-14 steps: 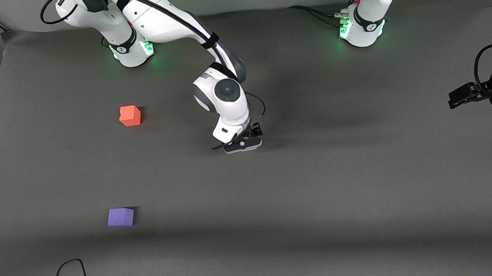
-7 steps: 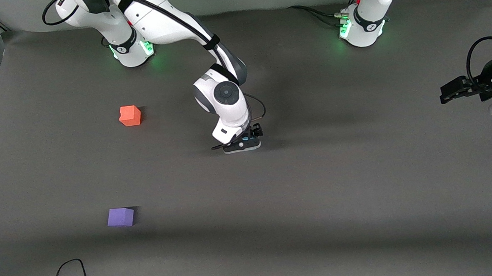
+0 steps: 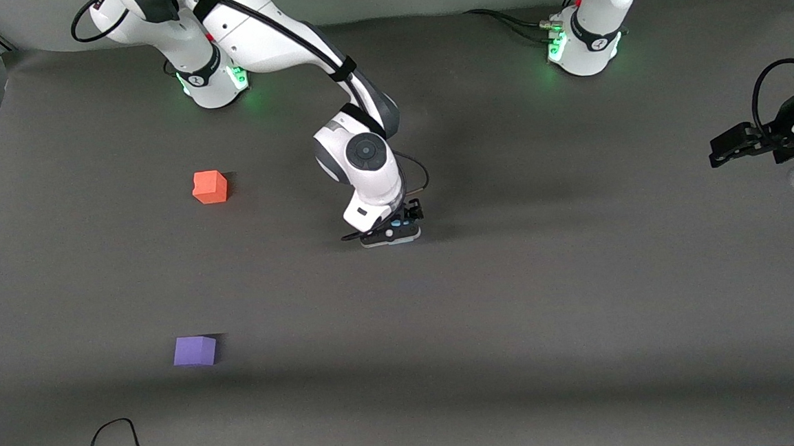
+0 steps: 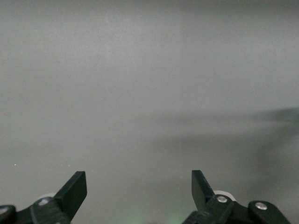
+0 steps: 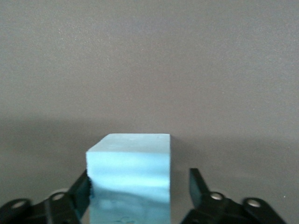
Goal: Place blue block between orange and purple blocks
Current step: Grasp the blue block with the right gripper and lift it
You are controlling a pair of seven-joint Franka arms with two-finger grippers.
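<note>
The blue block is a light sky-blue cube on the dark mat near the table's middle. My right gripper is low around it with jaws open: one finger touches a side, the other stands a small gap off. In the front view the right gripper hides nearly all of the block. The orange block lies toward the right arm's end. The purple block lies nearer the front camera than the orange one. My left gripper waits open and empty at the left arm's end, also seen in its wrist view.
A black cable loops on the mat near the front edge, nearer the camera than the purple block. Bare mat lies between the orange and purple blocks.
My left gripper has shifted a little toward the table's middle and then stopped. My right gripper has stayed low around the blue block with hardly any movement.
</note>
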